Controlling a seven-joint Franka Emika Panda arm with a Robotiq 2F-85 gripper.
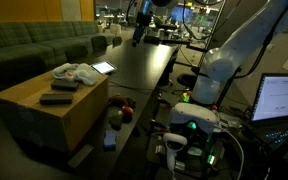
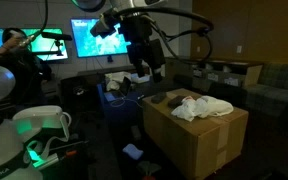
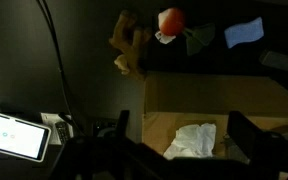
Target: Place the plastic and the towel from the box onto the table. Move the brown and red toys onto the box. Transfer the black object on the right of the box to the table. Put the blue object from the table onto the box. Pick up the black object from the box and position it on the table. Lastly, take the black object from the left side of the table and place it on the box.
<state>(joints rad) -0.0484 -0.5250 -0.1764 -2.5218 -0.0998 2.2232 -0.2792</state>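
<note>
Nothing looks done yet: the white towel (image 3: 192,140) lies on the box (image 3: 214,95). At upper frame the brown toy (image 3: 127,45), red toy (image 3: 170,18) and blue object (image 3: 244,32) sit on the tabletop (image 1: 134,70). The gripper (image 2: 146,66) is wide open and empty.

The room is dim. Light comes mostly from glowing screens (image 2: 96,35) and a small green light (image 2: 36,128). The bench (image 1: 144,62) looks almost black. The wrist view is dark and blurry; only the white towel (image 3: 192,140) and the tablet screen look bright.
</note>
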